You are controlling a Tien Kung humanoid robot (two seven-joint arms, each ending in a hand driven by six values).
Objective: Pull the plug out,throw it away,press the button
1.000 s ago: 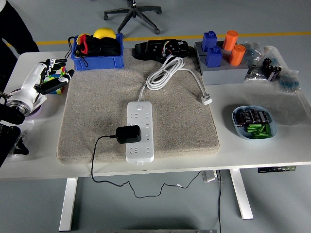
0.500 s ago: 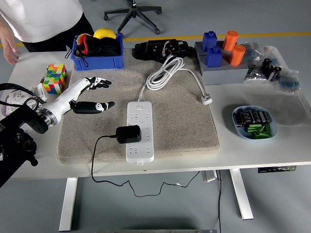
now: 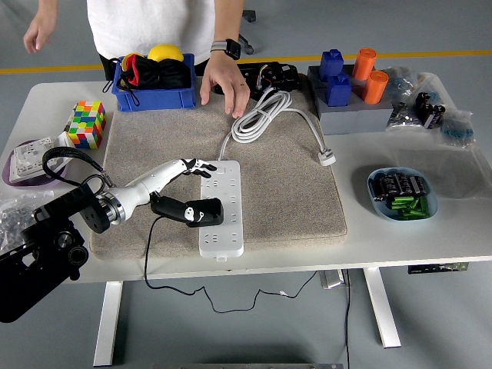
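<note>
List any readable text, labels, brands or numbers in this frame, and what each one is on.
None can be read.
Power strip: small marks near its top end, too blurred to read.
Black adapter: a small pale mark, illegible.
Batteries in the blue bowl: print too small.
Packets at the far right: print too small.
Purple-rimmed item at the left edge: print blurred.
</note>
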